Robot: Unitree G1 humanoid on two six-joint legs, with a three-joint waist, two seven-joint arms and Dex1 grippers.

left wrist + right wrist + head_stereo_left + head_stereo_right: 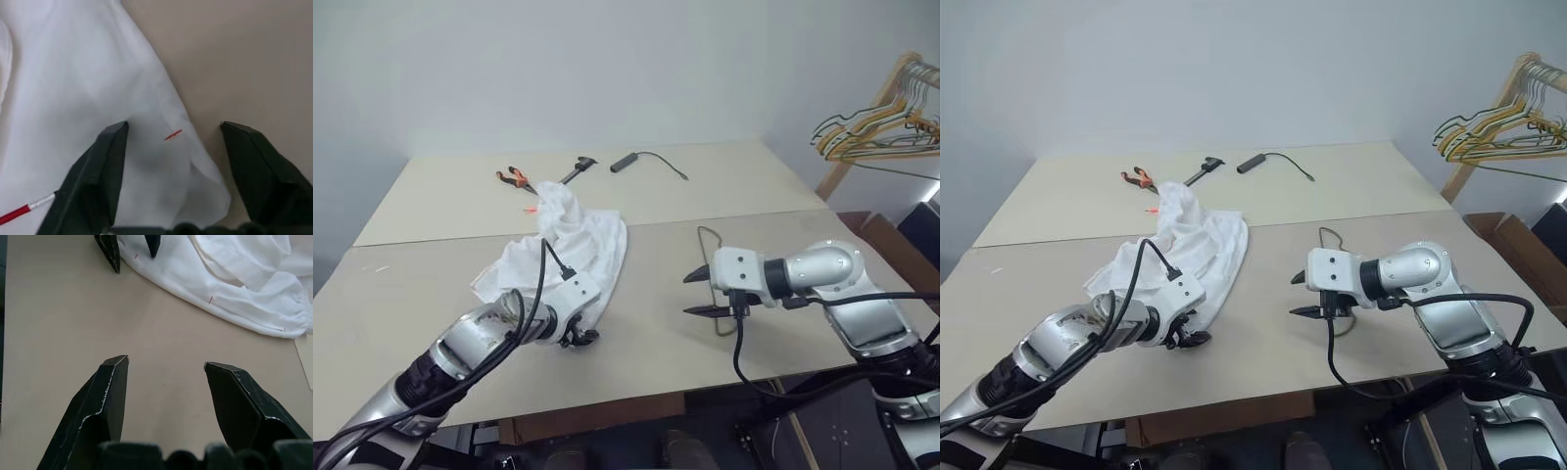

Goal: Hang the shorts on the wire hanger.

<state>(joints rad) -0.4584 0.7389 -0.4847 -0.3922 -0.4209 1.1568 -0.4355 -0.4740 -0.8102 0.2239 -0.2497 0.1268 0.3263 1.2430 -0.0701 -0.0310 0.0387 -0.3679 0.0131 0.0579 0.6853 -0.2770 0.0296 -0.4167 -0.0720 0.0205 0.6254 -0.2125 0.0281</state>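
Parted right end effector (166, 369) over bare table (58, 323), white shorts (244, 279) beyond.

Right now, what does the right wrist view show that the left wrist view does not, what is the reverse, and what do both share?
The right wrist view adds the right gripper, fingers open over the bare table, the left gripper from outside, and the shorts' gathered waistband. The left wrist view adds a thin red-and-silver strand beside one finger. Both share the white shorts' hem between the left fingers, on the beige table.

Head looks down (wrists close).
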